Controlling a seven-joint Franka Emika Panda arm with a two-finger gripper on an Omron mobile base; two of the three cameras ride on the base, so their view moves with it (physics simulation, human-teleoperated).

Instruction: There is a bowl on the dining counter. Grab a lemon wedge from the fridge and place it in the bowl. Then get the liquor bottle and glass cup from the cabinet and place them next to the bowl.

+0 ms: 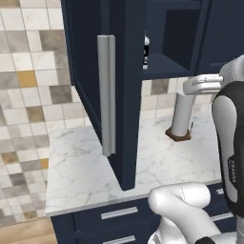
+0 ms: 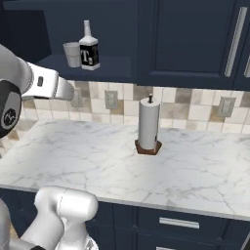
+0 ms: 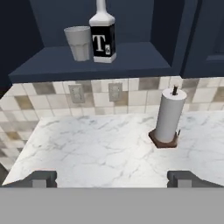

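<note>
Both base views and the nearer hand view share the paper-towel roll (image 1: 181, 116), seemingly

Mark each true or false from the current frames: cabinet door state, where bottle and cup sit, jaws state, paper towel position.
1. The cabinet is open, its door swung out. True.
2. The liquor bottle lies on its side. False: it stands upright on the cabinet shelf.
3. The glass cup stands beside the bottle on the same shelf. True.
4. The gripper is shut on the cup. False: the jaws stand open and hold nothing.
5. The paper towel roll stands inside the cabinet. False: it stands on the marble counter below.
</note>
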